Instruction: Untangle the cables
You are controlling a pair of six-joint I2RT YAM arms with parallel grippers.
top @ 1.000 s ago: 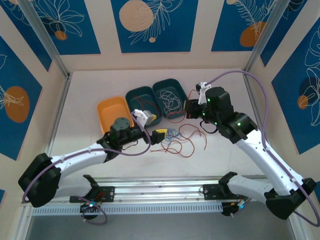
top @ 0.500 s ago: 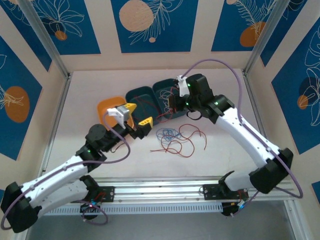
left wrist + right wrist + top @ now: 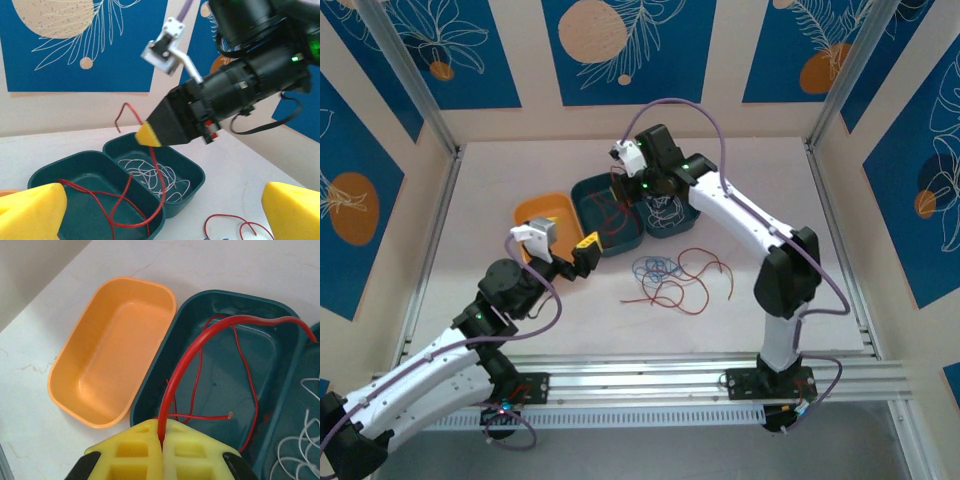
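Shifted since one second earlier: right gripper (image 3: pixel 620 188), carried leftward from beside the right-hand teal tray (image 3: pixel 655 232) to above the middle teal tray (image 3: pixel 585 190); left gripper (image 3: pixel 572 256), drawn back from the loose tangle toward the orange tray (image 3: pixel 535 212) and spread to full width.

Right gripper pinched tight on a red cable (image 3: pixel 616 205). In the right wrist view, yellow fingers (image 3: pixel 142 450) pressed together, with the red cable (image 3: pixel 192 347) rising from between them, arching over the middle teal tray (image 3: pixel 220 390) and reaching to its right rim. Further red loops lying inside the same tray. Orange tray (image 3: pixel 112 355) just beside it on the left.

Left gripper wide apart and holding nothing, its two yellow fingertips (image 3: pixel 30 212) at the lower corners of the left wrist view. Facing it, right gripper (image 3: pixel 148 134) above the two teal trays, red cable (image 3: pixel 156 170) hanging from its tip into the middle teal tray (image 3: pixel 50 175). White cable (image 3: pixel 150 175) coiled in the right-hand teal tray (image 3: pixel 197 172).

On the worktop (image 3: pixel 500 170) in front of the trays, the remaining cables (image 3: pixel 670 278), red and blue, looped together between the two arms, apart from both grippers.
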